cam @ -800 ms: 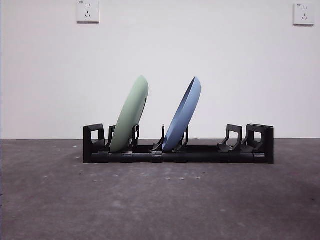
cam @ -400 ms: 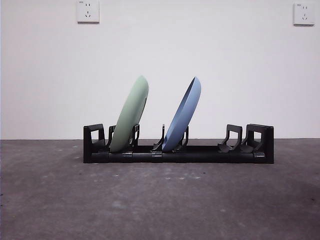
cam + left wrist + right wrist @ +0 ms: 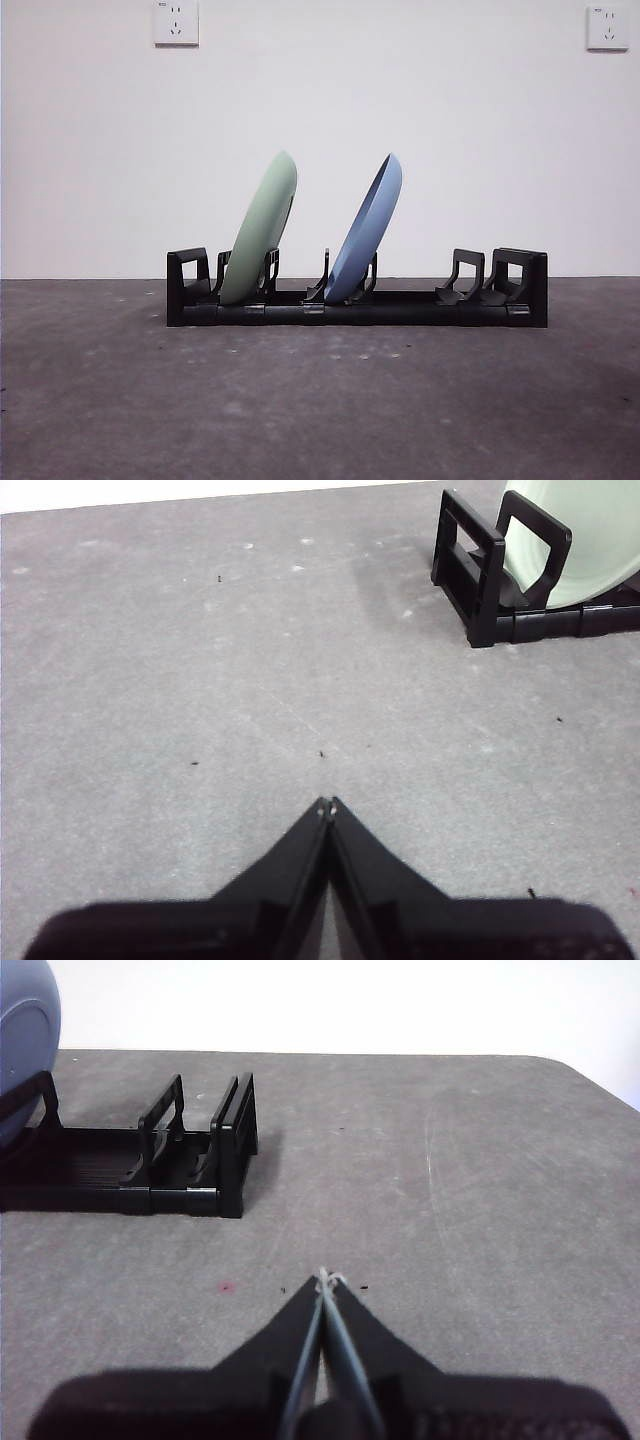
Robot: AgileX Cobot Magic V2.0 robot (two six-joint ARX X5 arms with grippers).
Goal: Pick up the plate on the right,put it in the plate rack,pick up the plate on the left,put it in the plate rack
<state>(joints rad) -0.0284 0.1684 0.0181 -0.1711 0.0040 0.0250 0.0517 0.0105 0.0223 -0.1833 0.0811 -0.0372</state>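
Note:
The black plate rack (image 3: 357, 305) stands across the middle of the grey table. A pale green plate (image 3: 260, 228) leans on edge in its left slots, and a blue plate (image 3: 366, 227) leans the same way in the middle slots. The rack's right-hand prongs hold nothing. My left gripper (image 3: 327, 804) is shut and empty, low over bare table, well away from the rack's left end (image 3: 478, 570) and the green plate (image 3: 585, 540). My right gripper (image 3: 325, 1278) is shut and empty too, off the rack's right end (image 3: 200, 1150), with the blue plate (image 3: 25, 1030) at the picture's edge.
Two wall sockets (image 3: 176, 22) sit high on the white wall behind the table. The grey tabletop (image 3: 320, 400) stretches in front of the rack, and its rounded far corner (image 3: 560, 1065) shows in the right wrist view.

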